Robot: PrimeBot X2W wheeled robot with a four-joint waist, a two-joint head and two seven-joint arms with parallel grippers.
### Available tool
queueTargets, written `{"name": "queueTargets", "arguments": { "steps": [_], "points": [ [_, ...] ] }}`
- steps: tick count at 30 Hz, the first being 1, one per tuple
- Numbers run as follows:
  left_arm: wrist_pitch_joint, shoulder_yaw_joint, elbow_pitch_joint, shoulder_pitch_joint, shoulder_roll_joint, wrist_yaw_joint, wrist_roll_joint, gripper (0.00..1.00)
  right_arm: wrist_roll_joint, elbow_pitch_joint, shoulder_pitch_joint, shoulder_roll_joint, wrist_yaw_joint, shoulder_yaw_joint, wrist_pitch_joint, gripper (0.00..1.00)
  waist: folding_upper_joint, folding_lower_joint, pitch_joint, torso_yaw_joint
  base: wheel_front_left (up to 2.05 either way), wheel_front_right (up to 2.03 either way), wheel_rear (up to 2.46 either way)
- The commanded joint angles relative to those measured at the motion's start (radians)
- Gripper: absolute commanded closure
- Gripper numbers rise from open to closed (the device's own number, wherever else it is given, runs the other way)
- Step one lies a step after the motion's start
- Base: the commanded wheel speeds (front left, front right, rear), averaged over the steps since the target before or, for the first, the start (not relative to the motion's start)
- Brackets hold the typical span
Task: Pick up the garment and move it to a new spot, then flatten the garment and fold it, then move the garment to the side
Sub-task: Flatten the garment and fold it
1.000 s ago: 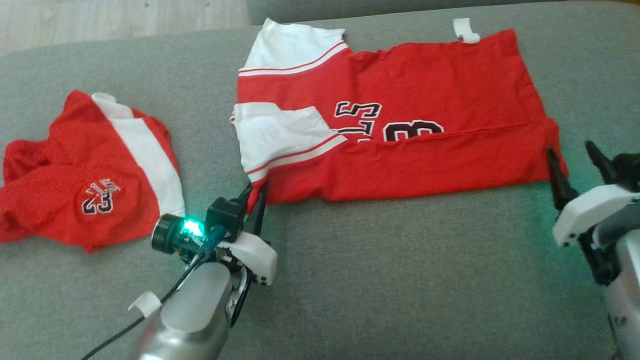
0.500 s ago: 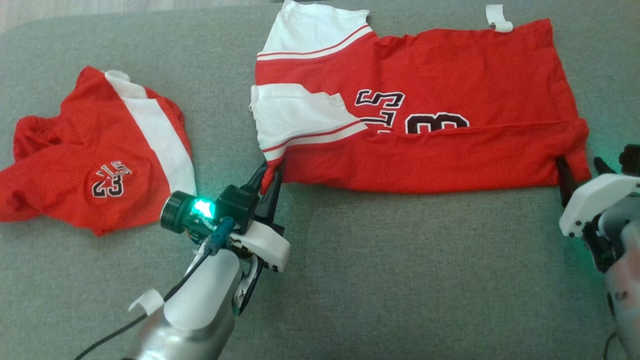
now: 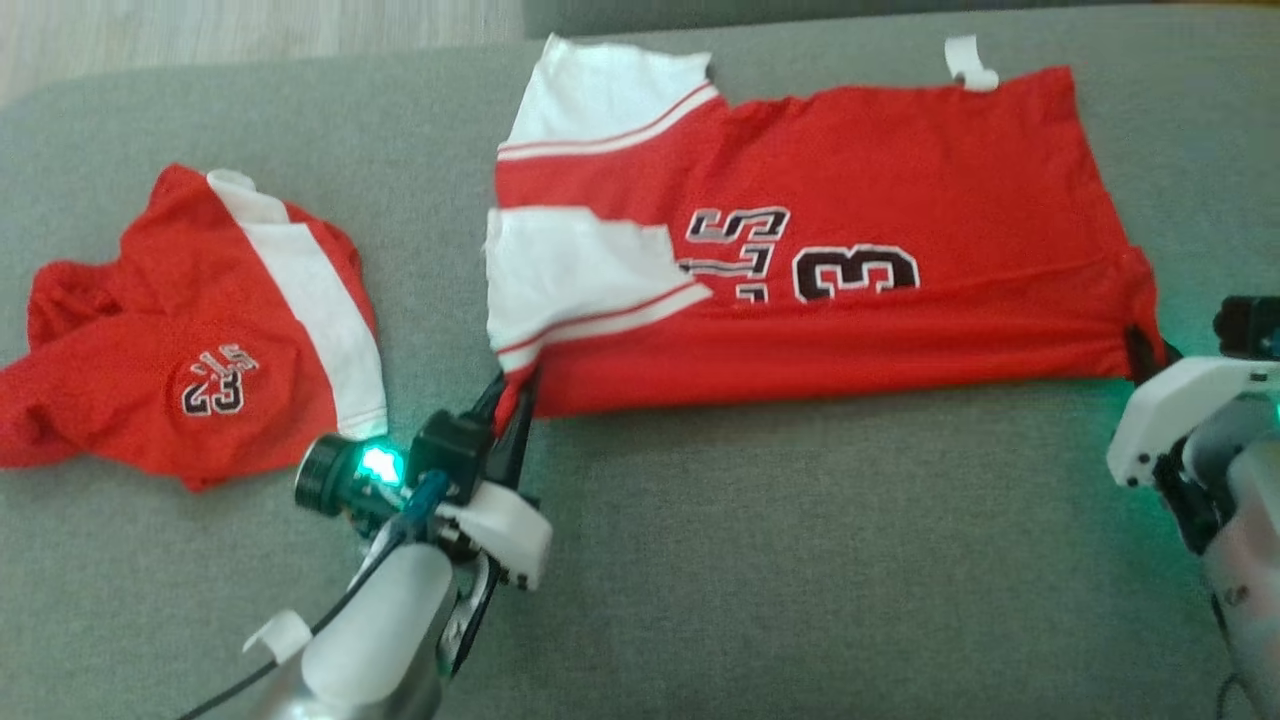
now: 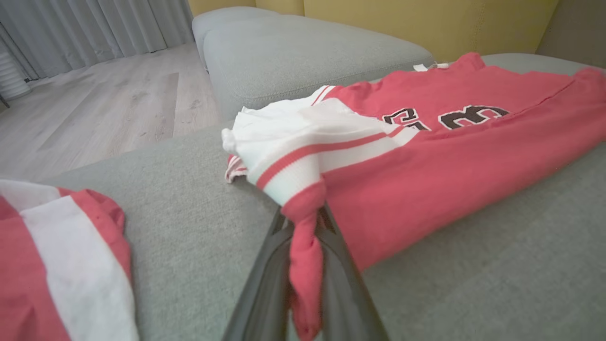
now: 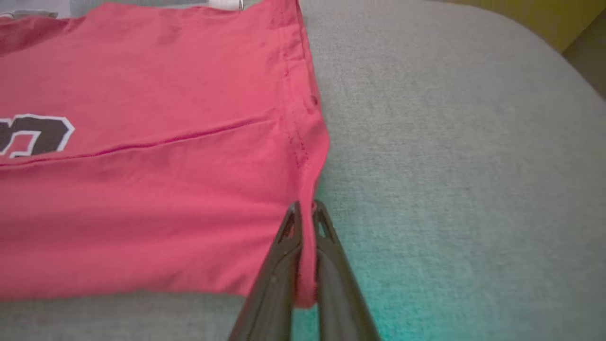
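Red jersey [image 3: 900,200] spread wide across the grey sofa cushion [image 3: 800,560], filling the head view from 12 round to 2 o'clock, with the white sleeves at its 9 o'clock end and the hem at its 3 o'clock end. So the pick-up and the move to a fresh spot look done, and the flattening mostly too (a few ripples near the sleeves, nothing serious). The folding looks under way as well. A straight crease runs the length of the body and cuts across the bottom of the black numerals, which reads as the near long edge already turned up over the front.

Both hands are on the cloth. Left hand [image 3: 515,395], at 7 o'clock in the head view, is pinched tight on the near sleeve-side corner, and its wrist view shows red fabric bunched between the dark fingers [image 4: 265,284]. Right hand [image 3: 1140,350], out at 4 o'clock, is clamped on the near hem corner, with a sliver of fabric squeezed between its fingers [image 5: 331,284].

My read is that they are about to let go of this near edge. After that perhaps a crosswise fold, then the move to the side. A second red-and-white garment [image 3: 200,340] sits crumpled at 9 o'clock, well apart, with neither hand on it.
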Motion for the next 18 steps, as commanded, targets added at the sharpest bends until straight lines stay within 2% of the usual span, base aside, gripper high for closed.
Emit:
{"name": "queueTargets", "arguments": {
  "steps": [1, 9, 18],
  "points": [
    [0.000, 0.036, -0.021, -0.014, 0.027, 0.009, -0.006, 1.00, -0.012, -0.014, 0.005, -0.037, -0.001, 0.020, -0.017, 1.00, 0.0000, 0.0000, -0.023, -0.010, 0.00, 0.00, 0.00],
    [0.040, 0.025, -0.024, 0.080, 0.045, -0.001, -0.044, 1.00, -0.004, 0.009, 0.089, -0.054, -0.001, 0.037, -0.047, 1.00, 0.0000, 0.0000, -0.134, -0.023, 0.00, 0.00, 0.00],
    [0.127, -0.016, -0.101, 0.195, 0.055, -0.037, -0.091, 1.00, 0.041, -0.059, 0.218, -0.076, -0.001, 0.047, 0.007, 1.00, 0.0000, 0.0000, -0.217, -0.042, 0.00, 0.00, 0.00]
  ]
}}
